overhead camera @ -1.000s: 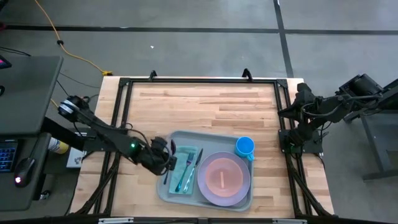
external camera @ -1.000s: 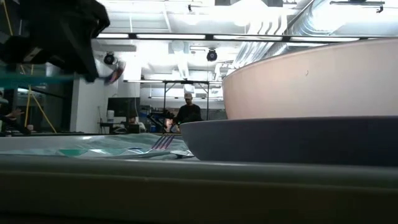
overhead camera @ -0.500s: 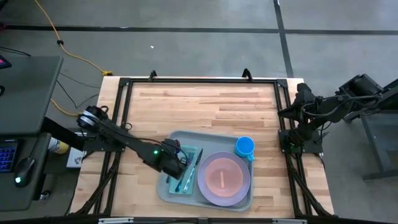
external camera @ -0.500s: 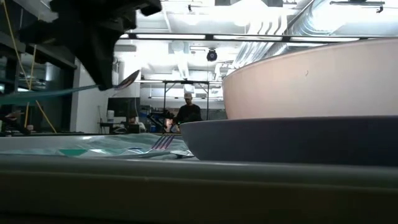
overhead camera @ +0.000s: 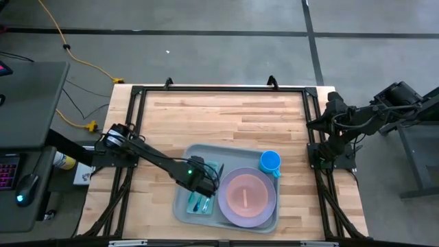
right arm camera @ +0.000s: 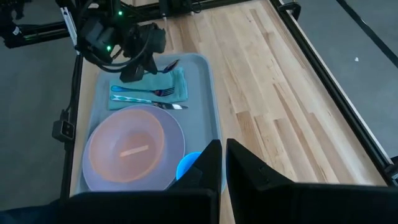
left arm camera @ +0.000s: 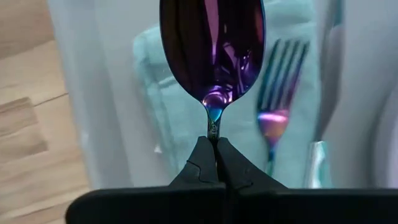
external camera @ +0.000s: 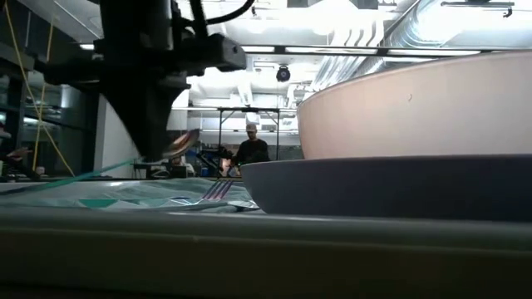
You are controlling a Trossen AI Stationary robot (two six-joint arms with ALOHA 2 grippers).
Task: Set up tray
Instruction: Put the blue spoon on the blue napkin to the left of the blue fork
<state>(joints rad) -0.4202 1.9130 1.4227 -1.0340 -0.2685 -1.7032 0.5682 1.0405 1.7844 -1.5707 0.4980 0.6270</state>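
The pale grey-green tray lies at the table's near middle. It carries a folded teal napkin with a fork and a knife on it, a pink bowl stacked on a lavender plate, and a blue cup. My left gripper hangs over the napkin, pointing steeply down, shut on an iridescent purple spoon. My right gripper is shut on nothing, high beside the table's right edge. My left gripper pinches the spoon's thin neck, just behind the bowl, between its two fingertips. The fingers come steeply from above. In the low view the bowl is held clear above the napkin, and the teal handle slopes down to the other side.
Bare wooden tabletop stretches beyond the tray to the far edge, inside a black frame. A person stands far off in the room behind.
My left gripper has moved toward the table's right edge, from the tray's left rim to above the napkin, sinking a little and tipping more steeply down. The spoon has gone with it; it was nearly level and now has its handle sloping down.
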